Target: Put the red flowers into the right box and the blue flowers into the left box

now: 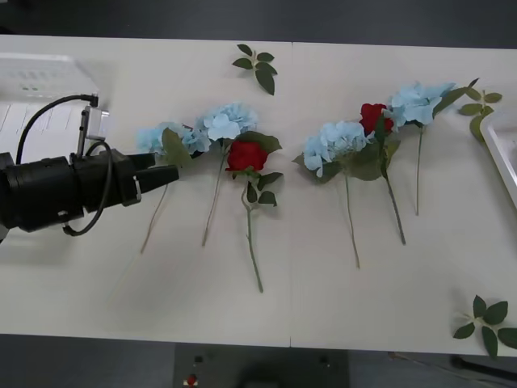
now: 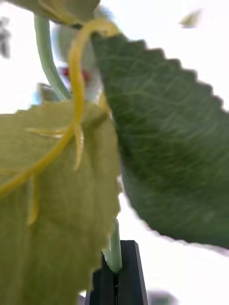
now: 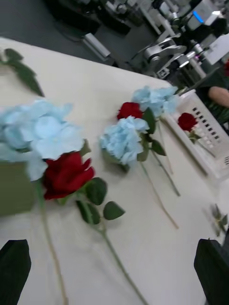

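Several pale blue flowers (image 1: pixel 229 121) and two red flowers (image 1: pixel 246 155) lie in a row across the table. My left gripper (image 1: pixel 161 176) is open and hovers high beside the stem of the leftmost blue flower (image 1: pixel 161 137). In the left wrist view its black fingers (image 3: pixel 14 271) sit wide apart, with a red flower (image 3: pixel 67 174) and a blue flower (image 3: pixel 40 131) ahead. The left box (image 1: pixel 40 77) is at the back left, and a corner of the right box (image 1: pixel 505 153) shows at the right edge. A third red flower (image 3: pixel 187 121) lies inside the right box (image 3: pixel 210 157). My right gripper (image 2: pixel 114 281) is shut on a green flower stem (image 2: pixel 113 252), with large leaves and a red blur beyond.
Loose green leaf sprigs lie at the back centre (image 1: pixel 257 66), back right (image 1: pixel 481 103) and front right (image 1: pixel 489 319). The table's front edge (image 1: pixel 242 341) is near. Bare tabletop stretches in front of the flower stems.
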`<move>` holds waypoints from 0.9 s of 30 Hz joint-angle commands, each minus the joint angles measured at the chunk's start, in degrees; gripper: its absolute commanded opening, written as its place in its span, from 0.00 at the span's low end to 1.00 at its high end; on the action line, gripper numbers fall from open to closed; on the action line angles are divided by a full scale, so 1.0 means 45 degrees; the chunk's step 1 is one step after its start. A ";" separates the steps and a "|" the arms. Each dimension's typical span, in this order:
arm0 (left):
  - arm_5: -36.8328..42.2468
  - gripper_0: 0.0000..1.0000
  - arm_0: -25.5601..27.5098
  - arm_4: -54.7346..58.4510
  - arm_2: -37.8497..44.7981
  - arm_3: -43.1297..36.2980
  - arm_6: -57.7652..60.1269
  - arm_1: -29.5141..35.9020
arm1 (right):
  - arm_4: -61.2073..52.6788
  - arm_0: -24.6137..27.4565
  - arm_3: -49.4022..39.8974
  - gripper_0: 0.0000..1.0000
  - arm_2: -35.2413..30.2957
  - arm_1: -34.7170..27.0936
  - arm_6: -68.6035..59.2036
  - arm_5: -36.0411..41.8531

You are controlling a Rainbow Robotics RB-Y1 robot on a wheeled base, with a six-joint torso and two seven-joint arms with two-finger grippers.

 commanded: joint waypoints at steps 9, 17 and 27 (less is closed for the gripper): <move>0.0067 1.00 -0.1416 -0.3444 -0.0240 0.2209 0.1267 0.0320 | 0.8032 -0.0686 0.2529 0.00 -0.2440 0.0823 0.0044 0.0038; 0.0067 1.00 -0.2353 -0.6706 -0.1021 0.2307 0.3923 -0.0129 | 1.3345 -0.3029 0.4112 0.00 -0.2713 0.3010 0.0064 -0.1075; 0.0067 1.00 -0.3759 -1.0573 -0.2135 0.3615 0.6384 -0.1125 | 1.6235 -0.5100 0.5147 0.00 -0.2010 0.3870 -0.0210 -0.1739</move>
